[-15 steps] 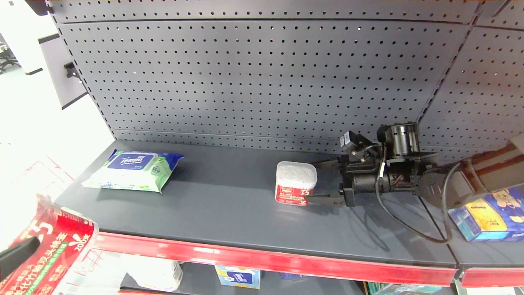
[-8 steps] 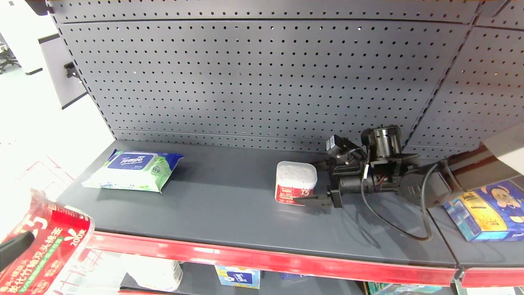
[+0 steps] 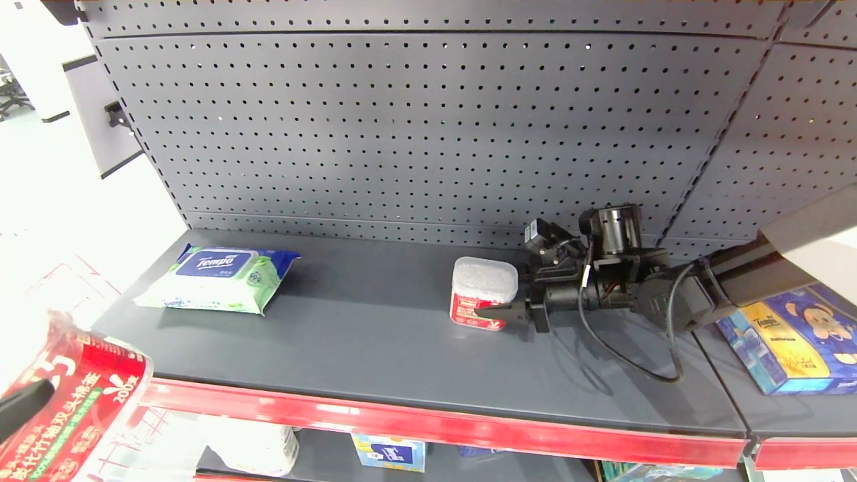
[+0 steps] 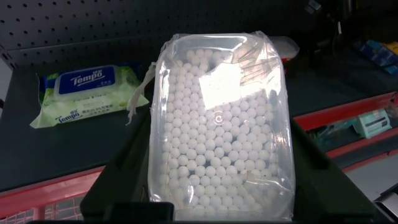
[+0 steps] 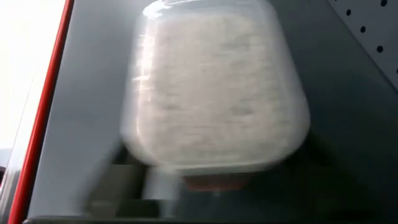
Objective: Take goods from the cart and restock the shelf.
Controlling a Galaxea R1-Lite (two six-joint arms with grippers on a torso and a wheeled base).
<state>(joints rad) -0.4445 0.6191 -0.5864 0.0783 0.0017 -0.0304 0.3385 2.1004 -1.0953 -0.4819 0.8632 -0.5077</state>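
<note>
A cotton swab box (image 3: 483, 288) with a white top and a red label stands mid-shelf on the grey shelf (image 3: 375, 355). My right gripper (image 3: 509, 298) is against the box's right side, low over the shelf board. The right wrist view has this box (image 5: 214, 93) close up and blurred. Out in front of the shelf's left end, my left gripper (image 4: 221, 124) is shut on a clear pack of cotton swabs (image 4: 217, 143). That red-labelled pack (image 3: 73, 408) sits at the lower left of the head view.
A pack of wet wipes (image 3: 217, 278) lies flat at the shelf's left end. A blue tissue box (image 3: 797, 341) lies on the neighbouring shelf to the right. Pegboard (image 3: 415, 134) closes the back. A red strip (image 3: 428, 422) marks the front edge, and more goods (image 3: 388, 452) are below.
My right gripper has slid left, from just beside the swab box to up against it. The box has shifted slightly back. The left arm's pack has stayed about where it was.
</note>
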